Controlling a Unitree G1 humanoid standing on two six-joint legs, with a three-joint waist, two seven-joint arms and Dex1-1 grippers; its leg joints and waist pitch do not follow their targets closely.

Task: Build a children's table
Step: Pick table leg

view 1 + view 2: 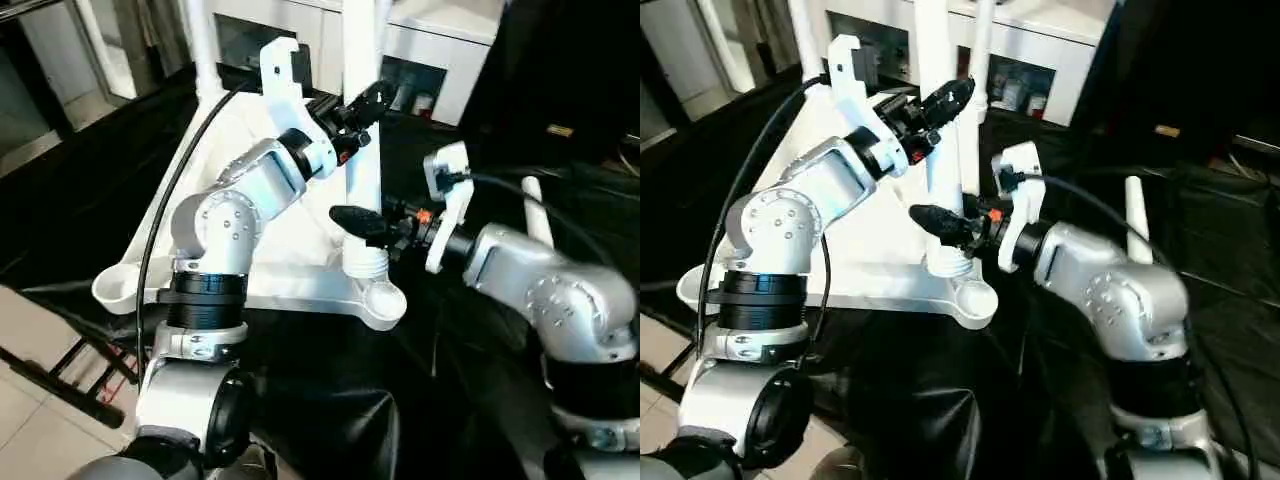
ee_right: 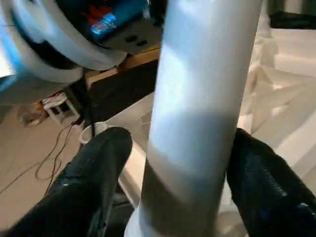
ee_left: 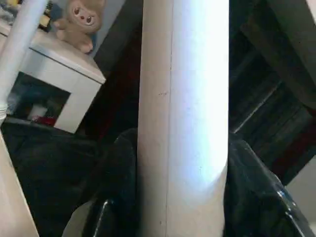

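Observation:
The white tabletop (image 1: 290, 262) lies underside up on the black-draped work table. One white leg (image 1: 362, 160) stands upright at its near right corner, its ribbed lower end (image 1: 366, 262) just behind the round corner socket (image 1: 385, 300). My left gripper (image 1: 366, 104) is shut on this leg high up, and the tube runs between its fingers (image 3: 113, 197) in the left wrist view. My right gripper (image 1: 364, 228) sits low on the same leg, open, with a gap between the tube and one finger (image 2: 94, 177). Another leg (image 1: 200, 40) rises at the far left corner. A further leg (image 1: 537, 215) shows behind my right forearm.
A white shelf unit (image 1: 440, 50) stands behind the work table, with a plush toy (image 3: 79, 19) on top of it. The black cloth (image 1: 330, 420) hangs over the near edge. Pale floor (image 1: 30, 420) and a black frame (image 1: 60, 370) lie to my lower left.

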